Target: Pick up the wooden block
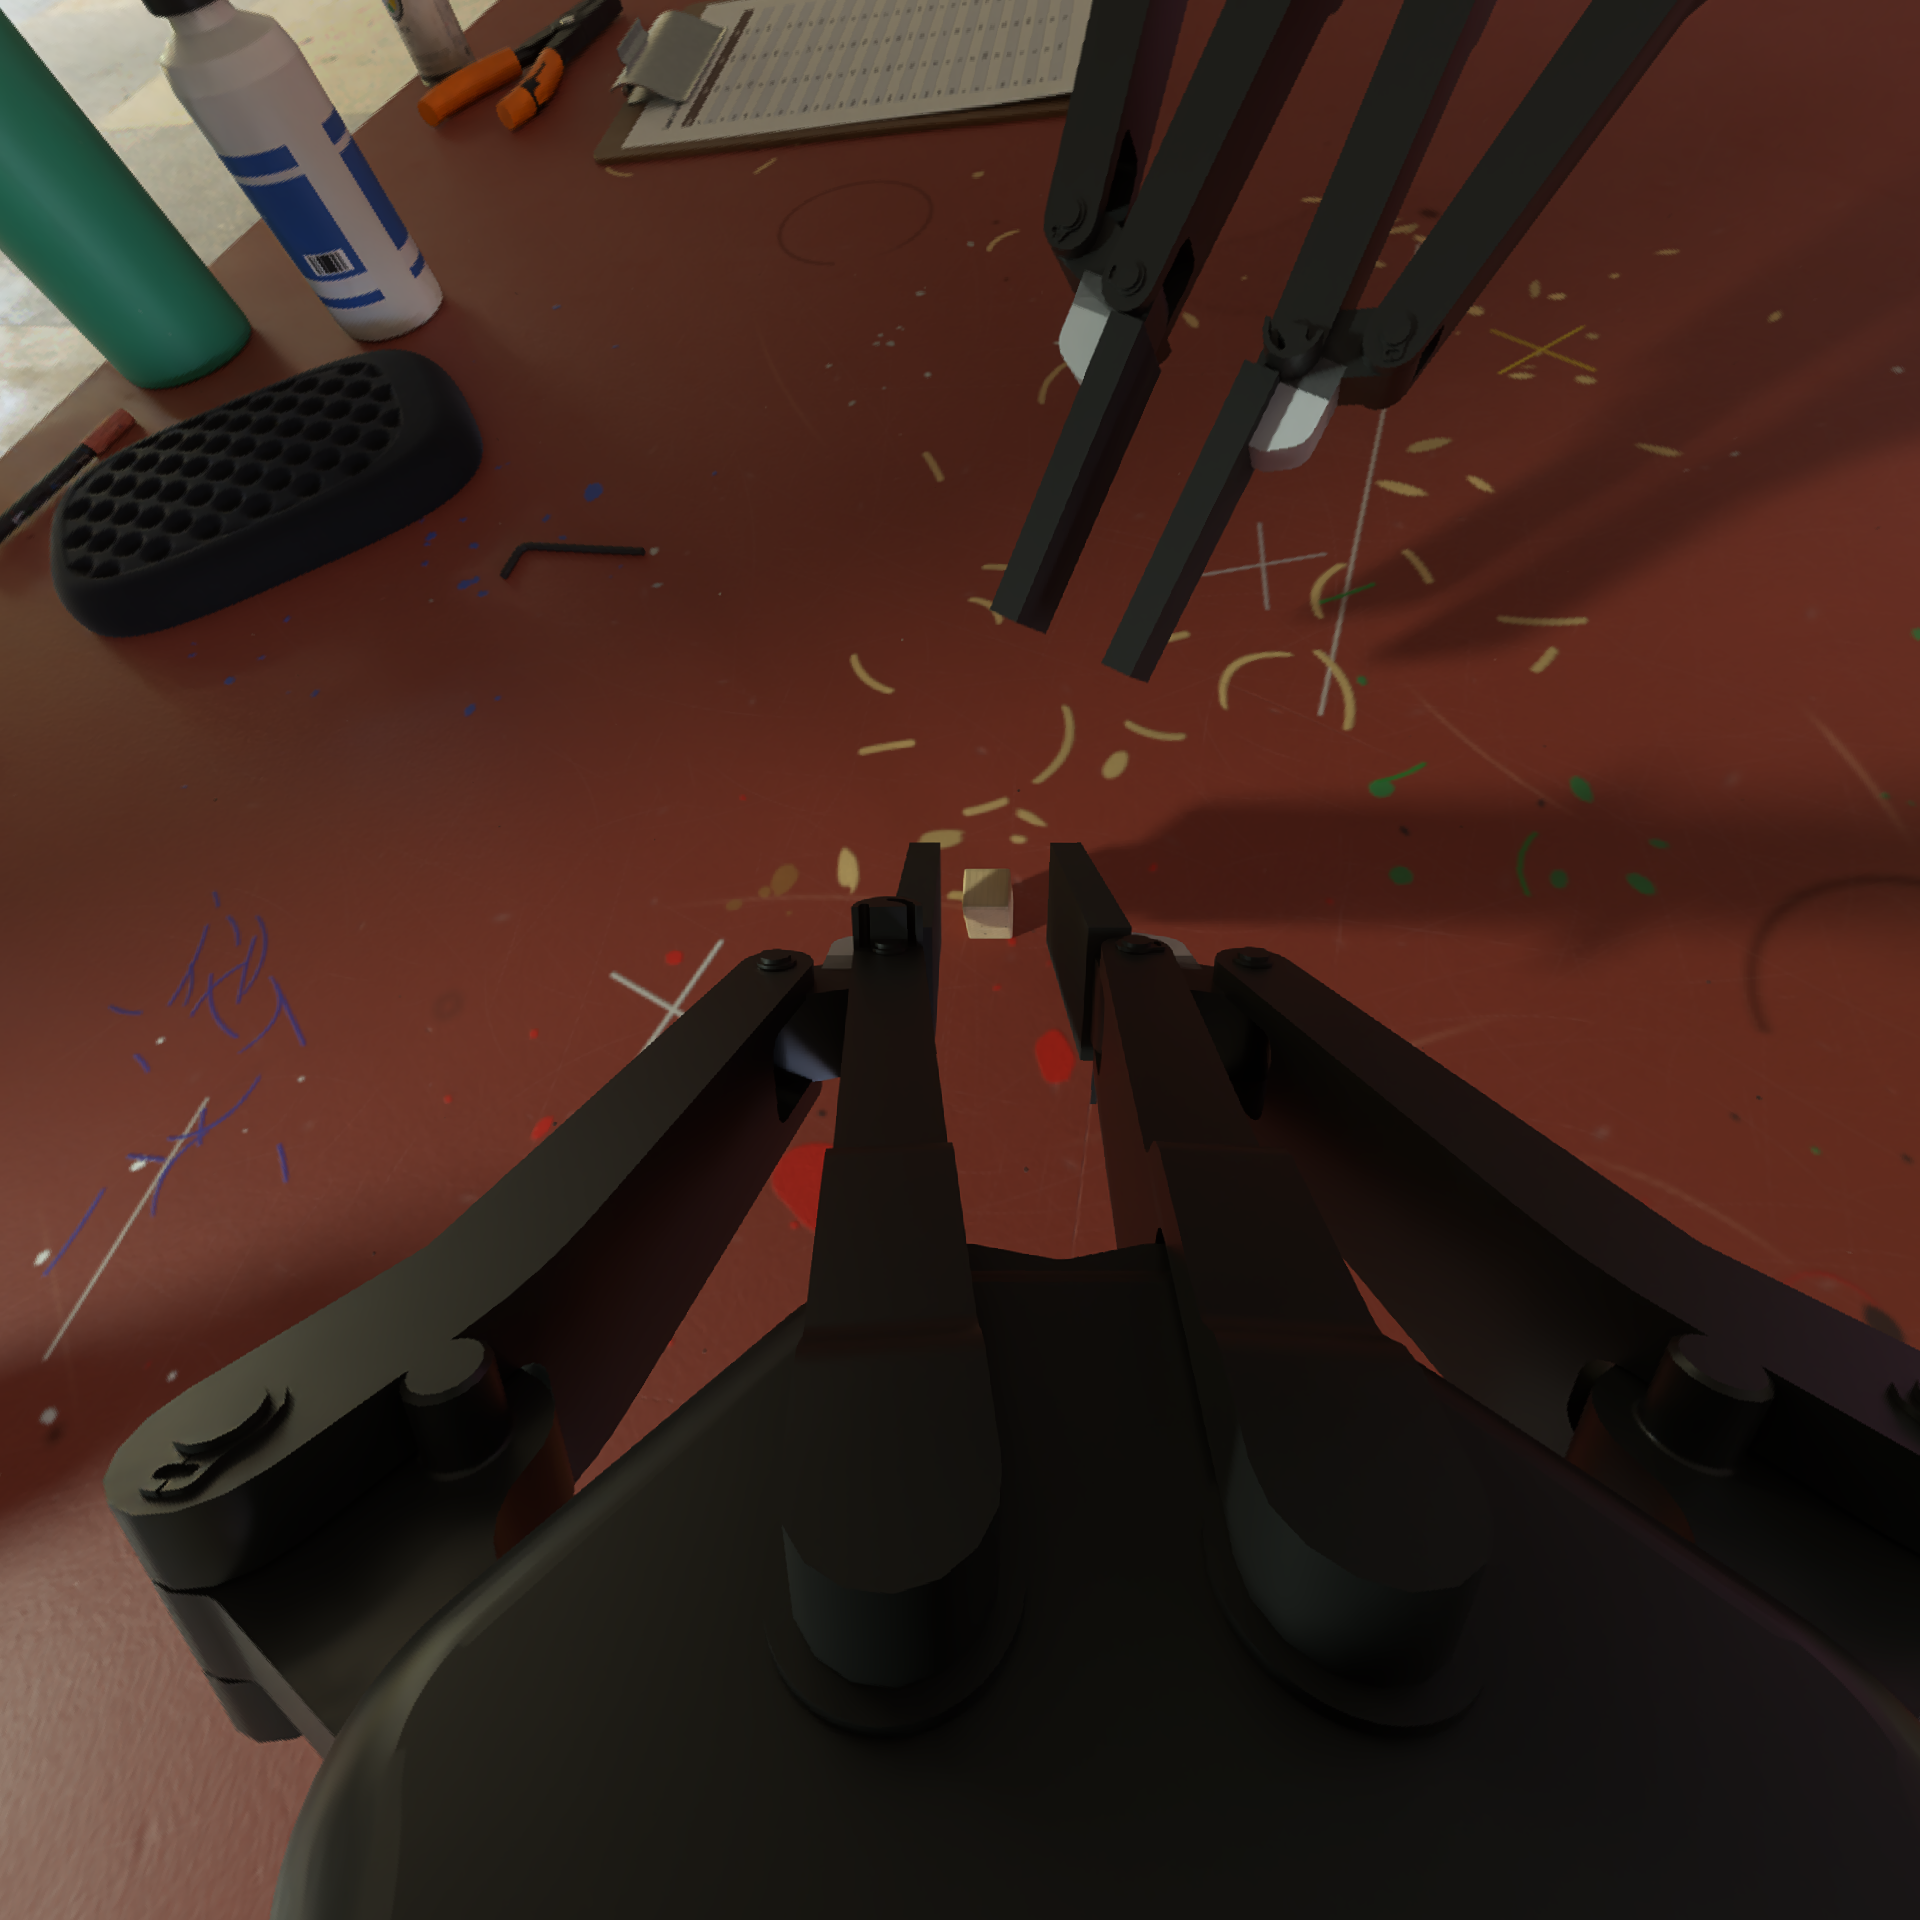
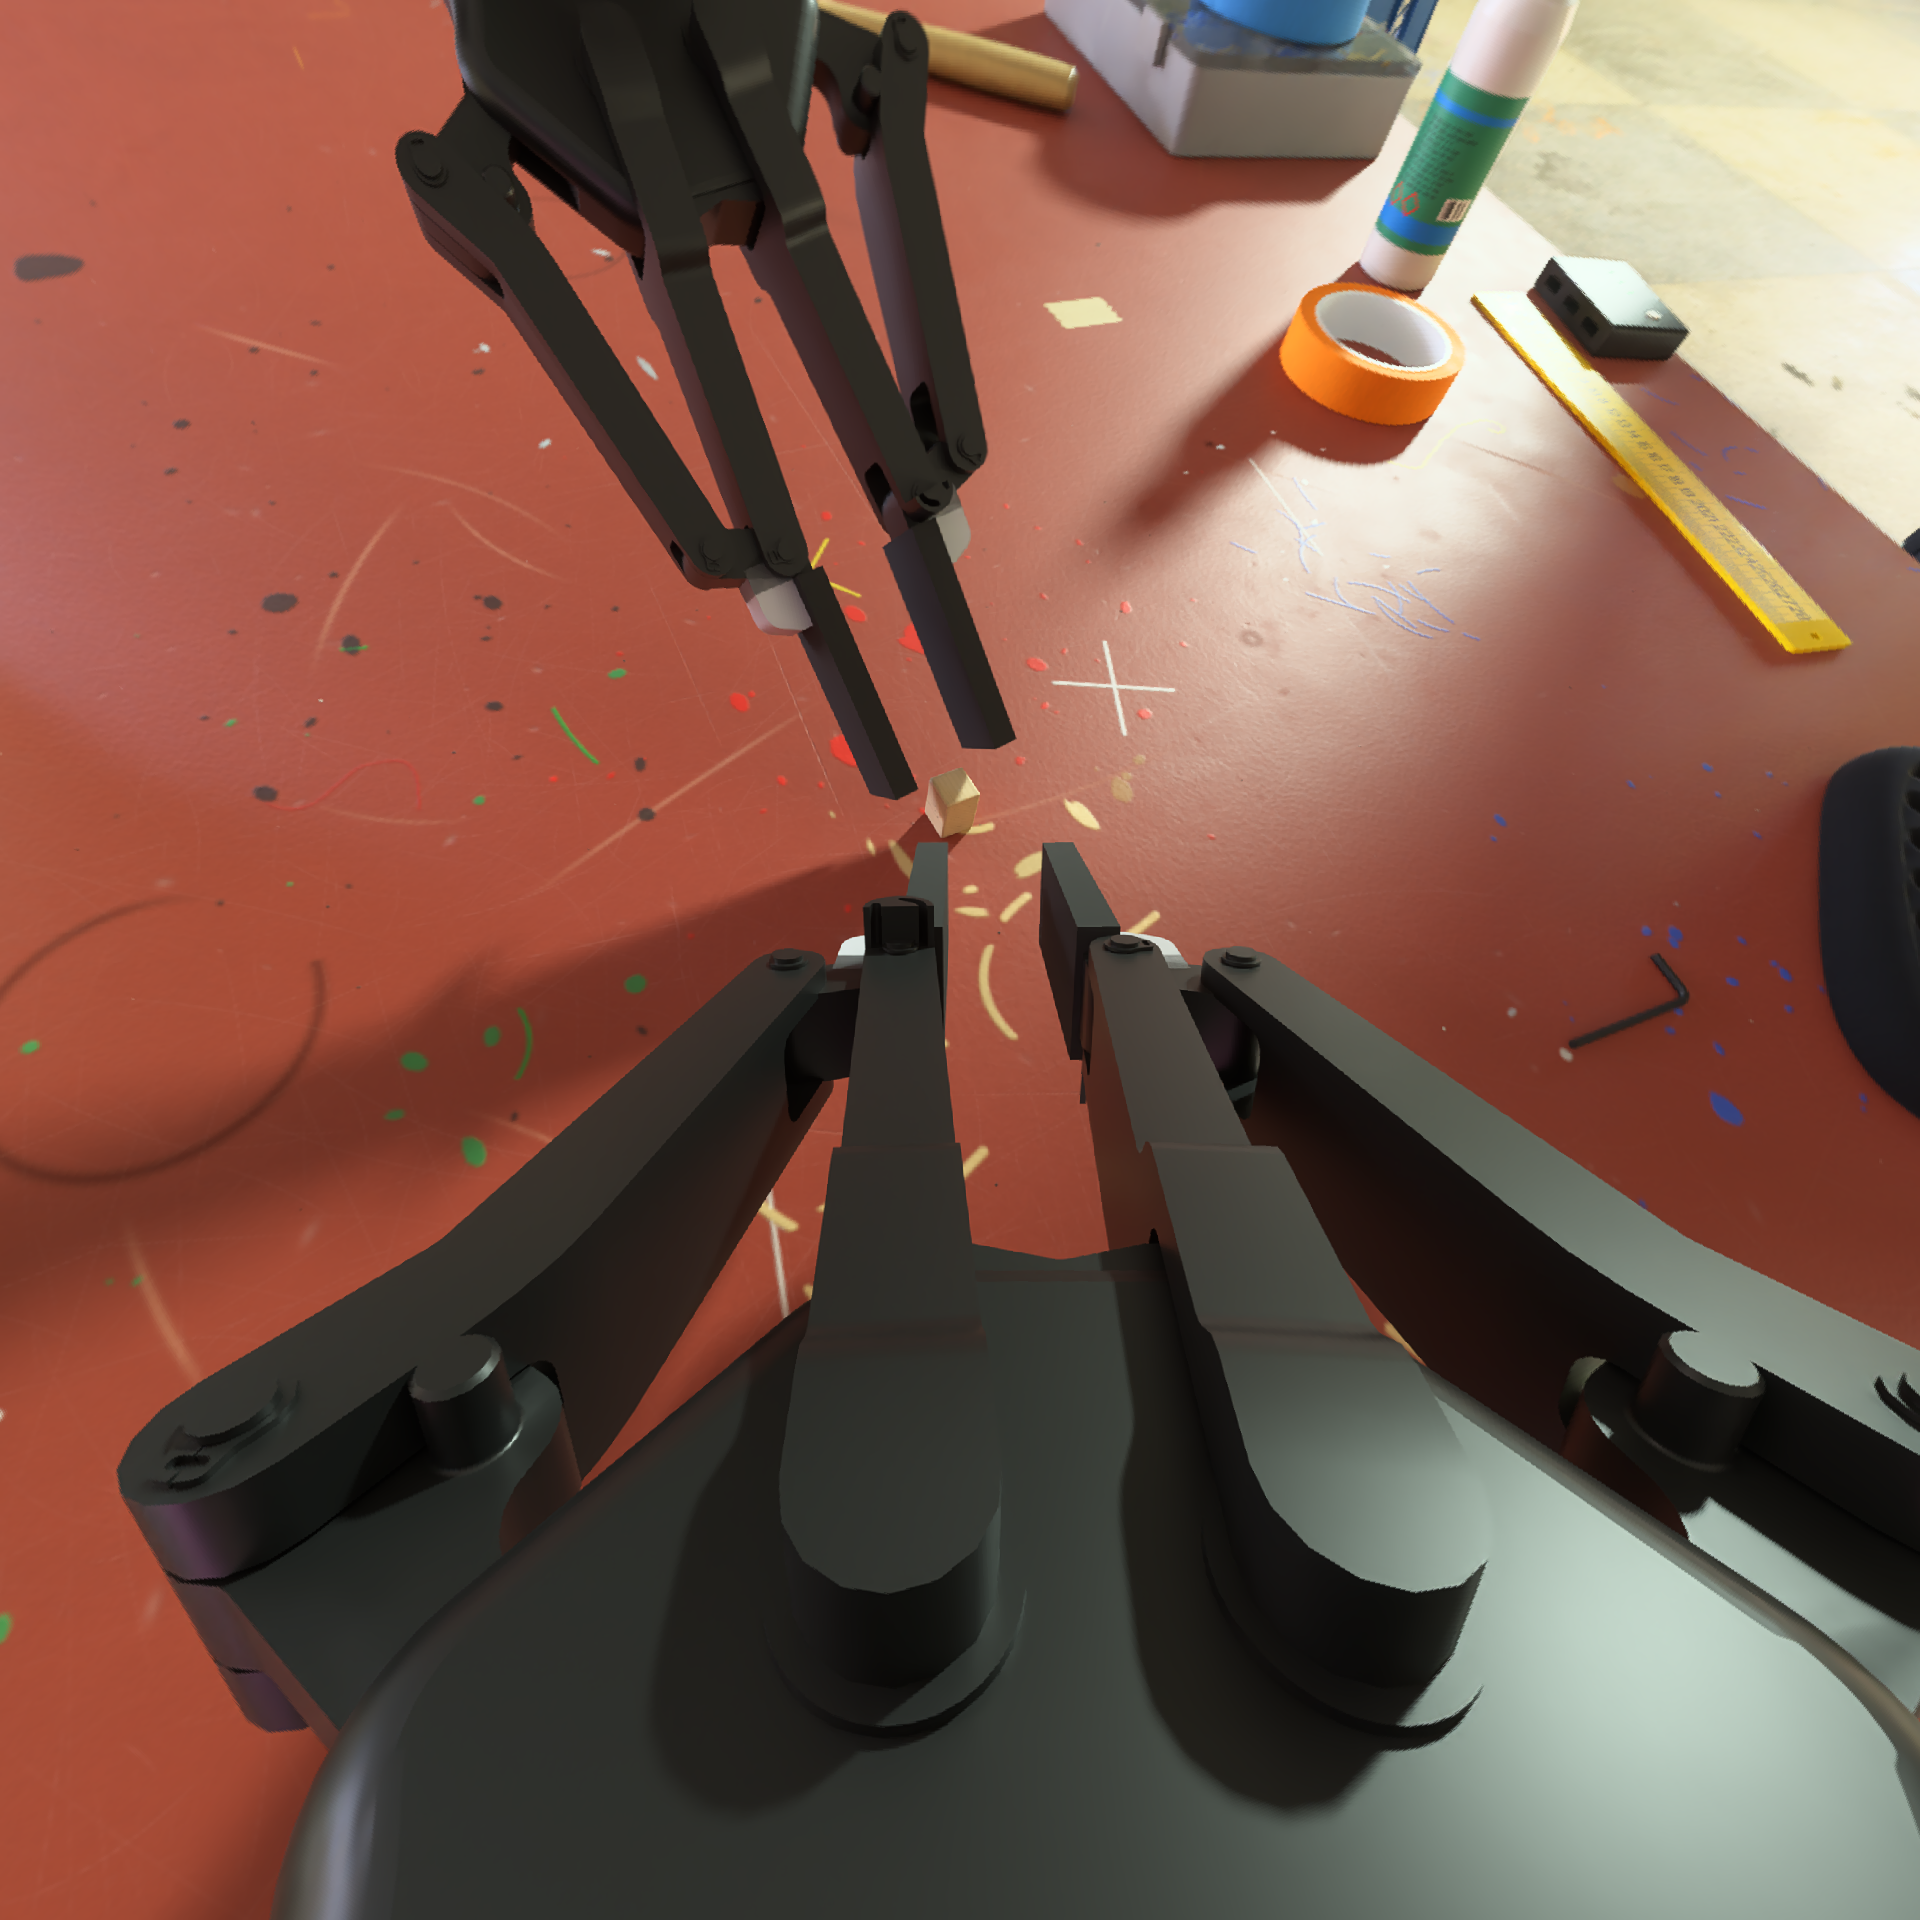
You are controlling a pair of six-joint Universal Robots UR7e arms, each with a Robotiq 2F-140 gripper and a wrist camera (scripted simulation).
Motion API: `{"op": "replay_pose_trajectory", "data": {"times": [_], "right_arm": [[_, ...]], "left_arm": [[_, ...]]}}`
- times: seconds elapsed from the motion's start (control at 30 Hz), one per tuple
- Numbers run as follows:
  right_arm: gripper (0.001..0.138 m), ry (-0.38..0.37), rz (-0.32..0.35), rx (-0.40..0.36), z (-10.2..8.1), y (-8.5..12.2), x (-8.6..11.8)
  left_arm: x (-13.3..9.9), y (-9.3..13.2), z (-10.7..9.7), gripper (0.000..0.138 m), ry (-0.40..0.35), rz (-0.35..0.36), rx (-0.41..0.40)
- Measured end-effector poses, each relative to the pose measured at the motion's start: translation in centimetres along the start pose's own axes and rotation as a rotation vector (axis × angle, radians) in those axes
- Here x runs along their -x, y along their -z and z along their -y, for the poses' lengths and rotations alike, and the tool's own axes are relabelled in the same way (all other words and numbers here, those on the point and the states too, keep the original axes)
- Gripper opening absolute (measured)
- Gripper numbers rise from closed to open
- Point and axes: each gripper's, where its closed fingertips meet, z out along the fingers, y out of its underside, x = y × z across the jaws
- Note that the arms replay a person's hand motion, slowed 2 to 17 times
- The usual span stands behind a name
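The wooden block (image 1: pixel 987 902) is a small pale cube resting on the red-brown table (image 1: pixel 520 831). In the left wrist view it sits between the two fingertips of my left gripper (image 1: pixel 994 862), which is open around it with a gap on each side. In the right wrist view the block (image 2: pixel 951 802) lies just under the tips of the left gripper (image 2: pixel 940 758). My right gripper (image 2: pixel 994 857) is open and empty, its left fingertip close to the block. It also shows in the left wrist view (image 1: pixel 1081 636), hovering beyond the block.
On one side stand a green bottle (image 1: pixel 94 239), a white and blue bottle (image 1: pixel 301 177), a black perforated pad (image 1: pixel 249 488), a hex key (image 1: pixel 571 551), a clipboard (image 1: pixel 831 83) and orange pliers (image 1: pixel 499 78). Elsewhere lie an orange tape roll (image 2: pixel 1371 353) and a yellow ruler (image 2: pixel 1662 478).
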Motion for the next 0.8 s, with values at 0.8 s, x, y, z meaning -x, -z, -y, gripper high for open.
{"op": "replay_pose_trajectory", "data": {"times": [0.8], "right_arm": [[0.026,0.142,0.072,0.184,0.5,-4.2,-0.7]], "left_arm": [[0.0,-1.9,0.1,0.024,-0.014,-0.057,0.068]]}}
